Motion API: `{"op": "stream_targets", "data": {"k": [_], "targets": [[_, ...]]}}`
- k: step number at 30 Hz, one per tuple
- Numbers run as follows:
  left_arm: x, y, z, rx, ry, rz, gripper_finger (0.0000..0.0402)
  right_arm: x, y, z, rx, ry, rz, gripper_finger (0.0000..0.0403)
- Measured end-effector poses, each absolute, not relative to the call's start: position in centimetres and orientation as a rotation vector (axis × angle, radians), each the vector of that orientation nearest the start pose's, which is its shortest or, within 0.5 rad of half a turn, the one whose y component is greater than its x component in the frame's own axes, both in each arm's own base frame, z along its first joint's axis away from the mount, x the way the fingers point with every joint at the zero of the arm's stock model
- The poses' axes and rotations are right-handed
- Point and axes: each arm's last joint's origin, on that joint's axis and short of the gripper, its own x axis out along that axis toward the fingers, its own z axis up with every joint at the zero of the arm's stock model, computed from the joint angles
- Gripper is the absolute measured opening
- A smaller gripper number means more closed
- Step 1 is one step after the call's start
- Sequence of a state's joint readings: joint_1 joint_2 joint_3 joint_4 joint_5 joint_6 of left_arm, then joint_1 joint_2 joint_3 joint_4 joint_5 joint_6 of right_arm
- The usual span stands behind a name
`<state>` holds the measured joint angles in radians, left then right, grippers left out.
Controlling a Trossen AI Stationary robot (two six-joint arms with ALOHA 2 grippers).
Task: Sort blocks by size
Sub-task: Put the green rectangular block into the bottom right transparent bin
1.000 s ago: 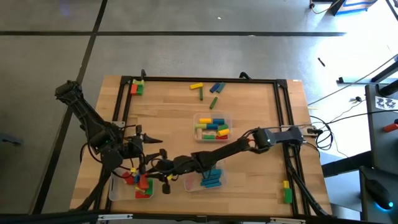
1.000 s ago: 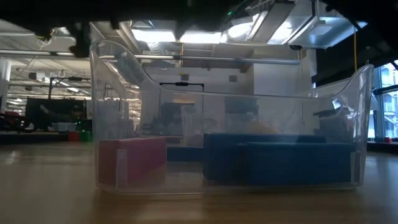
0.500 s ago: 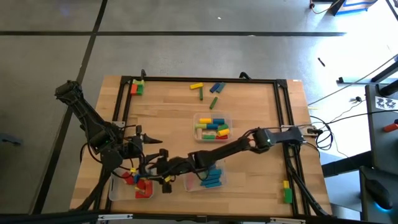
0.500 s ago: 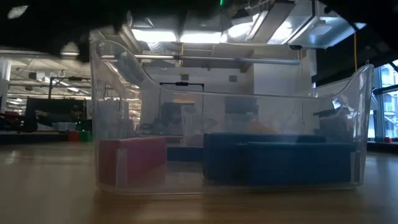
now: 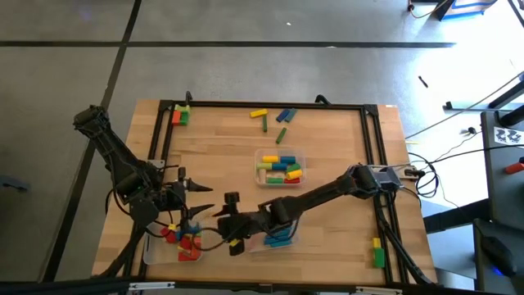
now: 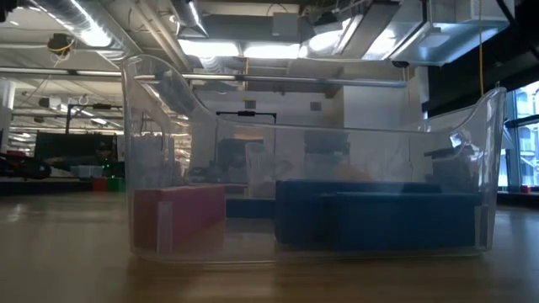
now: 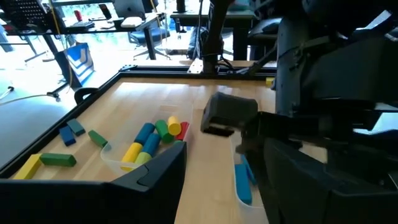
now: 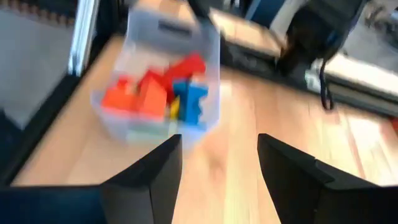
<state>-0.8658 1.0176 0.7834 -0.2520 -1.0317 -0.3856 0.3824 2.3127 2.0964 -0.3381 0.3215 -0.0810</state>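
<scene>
Blocks (image 5: 184,240) fill the left tray below the right gripper (image 8: 217,163), whose fingers are spread and empty. Two more trays (image 5: 279,166) hold blocks; about ten loose ones (image 5: 270,117) remain at the far edge and corners.

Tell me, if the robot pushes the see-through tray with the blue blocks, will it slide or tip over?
Probably slide. The clear tray sits flat on the smooth wooden table, with thin plastic walls, so it looks light. The blue blocks and a red block lie low inside, so tipping seems unlikely.
</scene>
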Motion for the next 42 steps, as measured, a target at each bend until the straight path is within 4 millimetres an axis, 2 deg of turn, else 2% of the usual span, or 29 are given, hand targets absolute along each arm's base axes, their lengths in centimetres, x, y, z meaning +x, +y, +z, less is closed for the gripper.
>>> {"op": "stream_targets", "data": {"k": [3, 8, 12, 17, 23, 28, 32, 36, 42], "targets": [[15.3, -14.1, 29.1, 0.013, 0.245, 0.212, 0.021, 48.7, 18.9, 25.7, -0.295, 0.589, 0.058, 0.0208], [15.3, -14.1, 29.1, 0.01, 0.245, 0.212, 0.021, 47.2, 18.1, 27.3, -0.319, 0.655, -0.005, 0.0208], [15.3, -14.1, 29.1, 0.01, 0.244, 0.213, 0.021, 45.2, 17.0, 27.4, -0.329, 0.698, -0.059, 0.0209], [15.3, -14.1, 29.1, 0.012, 0.243, 0.219, 0.021, 40.8, 14.9, 28.0, -0.281, 0.659, -0.153, 0.0209], [15.7, -13.6, 29.1, 0.006, 0.243, 0.248, 0.021, 34.5, 11.1, 28.8, -0.161, 0.602, -0.226, 0.0209], [16.0, -13.3, 29.1, -0.002, 0.243, 0.271, 0.021, 29.8, 7.7, 28.2, -0.037, 0.601, -0.327, 0.0208], [16.2, -13.0, 28.8, -0.013, 0.247, 0.292, 0.021, 26.9, 5.7, 28.0, 0.052, 0.565, -0.41, 0.0208], [16.6, -12.4, 28.2, -0.028, 0.253, 0.33, 0.021, 25.4, 3.7, 27.0, 0.168, 0.536, -0.54, 0.0208], [17.4, -11.2, 27.7, -0.071, 0.251, 0.405, 0.021, 25.5, 0.8, 24.8, 0.238, 0.554, -0.688, 0.0209]]}}
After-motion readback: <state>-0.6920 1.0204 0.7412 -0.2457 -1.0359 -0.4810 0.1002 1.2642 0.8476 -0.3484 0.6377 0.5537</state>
